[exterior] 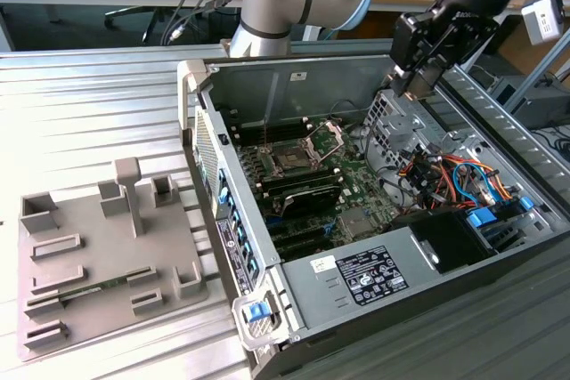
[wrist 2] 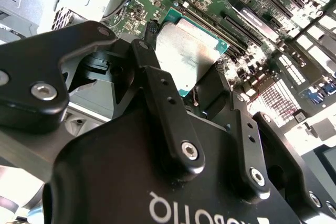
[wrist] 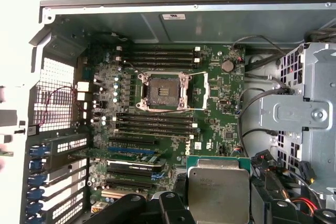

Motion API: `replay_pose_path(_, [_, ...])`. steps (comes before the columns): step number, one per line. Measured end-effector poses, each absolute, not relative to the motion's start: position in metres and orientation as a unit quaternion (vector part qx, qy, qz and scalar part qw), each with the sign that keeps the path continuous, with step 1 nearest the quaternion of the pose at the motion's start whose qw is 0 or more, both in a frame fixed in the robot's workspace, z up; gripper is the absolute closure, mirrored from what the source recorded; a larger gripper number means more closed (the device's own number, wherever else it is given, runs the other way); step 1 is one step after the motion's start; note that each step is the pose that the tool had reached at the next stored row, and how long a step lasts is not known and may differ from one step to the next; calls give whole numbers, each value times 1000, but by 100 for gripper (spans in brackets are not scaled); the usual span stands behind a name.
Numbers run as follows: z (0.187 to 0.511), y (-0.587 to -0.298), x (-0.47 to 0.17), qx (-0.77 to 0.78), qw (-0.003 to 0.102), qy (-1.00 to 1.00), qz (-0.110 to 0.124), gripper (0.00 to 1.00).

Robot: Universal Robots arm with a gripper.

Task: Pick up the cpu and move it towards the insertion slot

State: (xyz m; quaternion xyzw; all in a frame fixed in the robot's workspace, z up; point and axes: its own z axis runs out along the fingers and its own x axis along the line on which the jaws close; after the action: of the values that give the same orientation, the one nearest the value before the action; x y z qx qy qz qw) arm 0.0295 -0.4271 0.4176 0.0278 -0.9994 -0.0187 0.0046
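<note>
Grey metal computer case (exterior: 294, 60) lies open, green motherboard (wrist: 210, 129) inside. Black gripper (exterior: 417, 86) hovers above case at exterior view's right, jaws clamped on cpu (wrist: 218, 195); chip's lower edge cut off in first wrist view, partly hidden behind fingers (wrist 2: 168, 114) in second wrist view. Insertion slot (wrist: 160, 90) sits open, apart from chip, lever hard to make out.

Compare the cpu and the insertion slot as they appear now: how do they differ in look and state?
The cpu has a pale silvery metal top; the insertion slot has a dark centre inside a shiny metal frame. The cpu is held up in the claw above the board, while the insertion slot sits fixed on the green board, open and unfilled. Both are square.
</note>
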Motion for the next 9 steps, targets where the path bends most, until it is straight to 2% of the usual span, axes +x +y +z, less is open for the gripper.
replay_pose_path(9, [417,-427,31,28,5,-999,-19,45])
